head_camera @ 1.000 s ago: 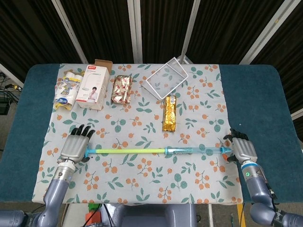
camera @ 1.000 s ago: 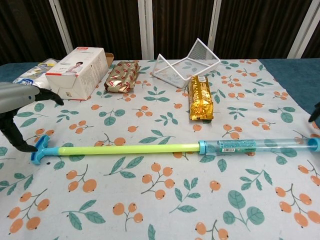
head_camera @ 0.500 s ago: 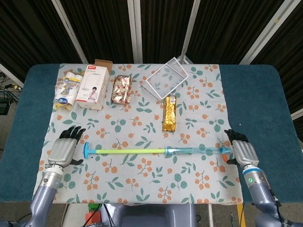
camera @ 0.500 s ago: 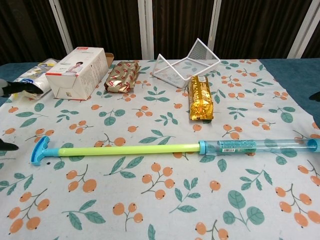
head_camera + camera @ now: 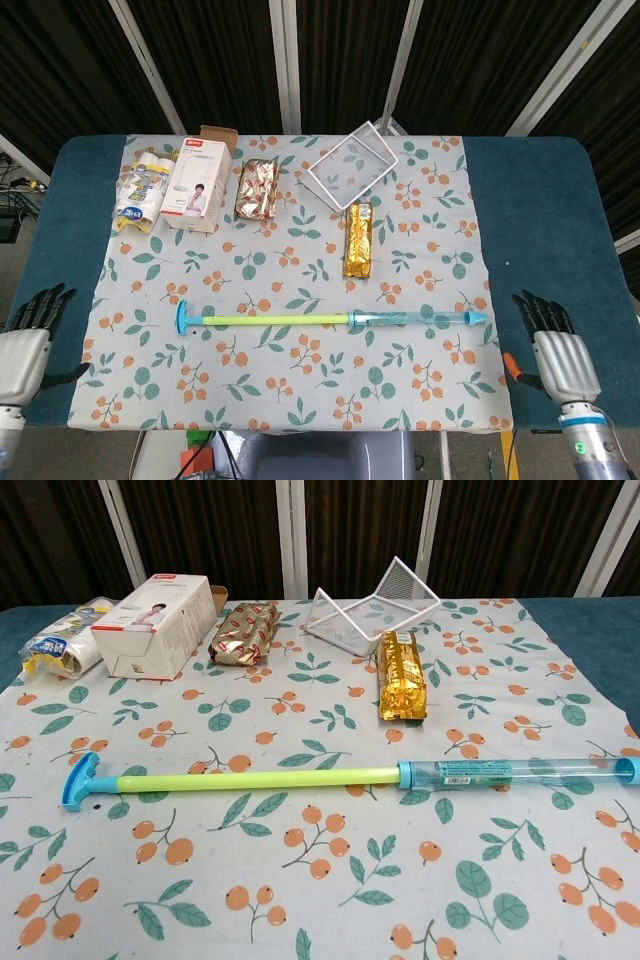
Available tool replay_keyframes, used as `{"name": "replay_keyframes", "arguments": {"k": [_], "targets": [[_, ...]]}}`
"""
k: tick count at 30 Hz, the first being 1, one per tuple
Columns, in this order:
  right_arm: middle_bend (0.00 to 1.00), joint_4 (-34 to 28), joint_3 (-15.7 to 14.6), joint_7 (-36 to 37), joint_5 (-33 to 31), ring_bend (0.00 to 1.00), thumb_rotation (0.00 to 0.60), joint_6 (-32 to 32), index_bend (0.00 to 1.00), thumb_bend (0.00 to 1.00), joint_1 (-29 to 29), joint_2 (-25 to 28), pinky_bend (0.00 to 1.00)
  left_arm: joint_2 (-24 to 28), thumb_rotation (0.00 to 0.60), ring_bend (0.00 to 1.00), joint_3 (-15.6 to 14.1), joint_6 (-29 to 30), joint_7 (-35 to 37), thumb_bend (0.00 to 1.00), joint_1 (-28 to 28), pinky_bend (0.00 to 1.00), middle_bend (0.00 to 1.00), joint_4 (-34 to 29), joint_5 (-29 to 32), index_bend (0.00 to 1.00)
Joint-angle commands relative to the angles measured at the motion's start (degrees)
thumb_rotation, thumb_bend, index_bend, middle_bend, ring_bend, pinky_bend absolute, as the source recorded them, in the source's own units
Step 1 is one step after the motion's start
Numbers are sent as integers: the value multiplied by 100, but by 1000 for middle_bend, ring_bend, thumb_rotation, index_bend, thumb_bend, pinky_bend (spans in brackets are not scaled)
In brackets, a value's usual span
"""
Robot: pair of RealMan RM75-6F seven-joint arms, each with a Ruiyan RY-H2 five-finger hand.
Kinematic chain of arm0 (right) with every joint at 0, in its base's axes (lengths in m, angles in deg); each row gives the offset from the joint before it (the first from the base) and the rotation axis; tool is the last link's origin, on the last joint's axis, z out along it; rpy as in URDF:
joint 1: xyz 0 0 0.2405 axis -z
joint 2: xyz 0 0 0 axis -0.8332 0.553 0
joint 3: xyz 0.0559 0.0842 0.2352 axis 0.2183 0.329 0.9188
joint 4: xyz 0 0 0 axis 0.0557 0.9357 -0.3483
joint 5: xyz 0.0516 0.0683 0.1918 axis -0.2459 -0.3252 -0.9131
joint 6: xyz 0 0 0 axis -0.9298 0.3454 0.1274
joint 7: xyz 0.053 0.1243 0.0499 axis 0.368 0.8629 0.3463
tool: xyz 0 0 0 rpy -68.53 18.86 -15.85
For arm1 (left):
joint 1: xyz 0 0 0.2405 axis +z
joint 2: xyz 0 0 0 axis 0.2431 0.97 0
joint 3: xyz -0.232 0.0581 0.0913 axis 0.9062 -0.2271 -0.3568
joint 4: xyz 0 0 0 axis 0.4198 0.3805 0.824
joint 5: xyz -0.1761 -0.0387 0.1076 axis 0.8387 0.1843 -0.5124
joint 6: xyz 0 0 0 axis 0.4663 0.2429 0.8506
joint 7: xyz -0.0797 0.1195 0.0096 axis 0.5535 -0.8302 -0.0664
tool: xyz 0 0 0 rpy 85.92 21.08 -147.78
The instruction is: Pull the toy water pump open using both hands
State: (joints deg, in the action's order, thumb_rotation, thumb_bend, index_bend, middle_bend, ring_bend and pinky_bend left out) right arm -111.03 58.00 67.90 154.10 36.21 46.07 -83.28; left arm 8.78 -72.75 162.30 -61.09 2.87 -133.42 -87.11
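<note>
Green rod fully extended from toy water pump [image 5: 330, 320] on counter [image 5: 540, 200], job apparently done, left hand [image 5: 22, 345] and right hand [image 5: 560, 355] both released, empty.

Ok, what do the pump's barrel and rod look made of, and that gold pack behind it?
The barrel looks like clear, blue-tinted plastic: the cloth pattern shows through it. The rod seems opaque yellow-green plastic with a smooth matte look, ending in a blue handle. The gold pack looks like metallic foil wrap, crinkled and shiny.
</note>
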Motion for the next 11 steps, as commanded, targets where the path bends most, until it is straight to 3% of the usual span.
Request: {"name": "replay_keyframes", "arguments": {"k": [1,5,11], "targets": [[0,430,-213,362,571,0,600,702,0,372,540,-39,0,181,600,0,-231,570,702,123,536,100,3,599,-597,27],[0,813,-93,665,806,0,600,1108,0,371,767,-230,0,71,600,0,-147,680,873,123,765,85,0,963,-680,5],[0,983,22,784,879,0,600,1146,0,371,865,-321,0,-1,600,0,124,796,1081,123,911,78,0,1075,-755,0]]}}
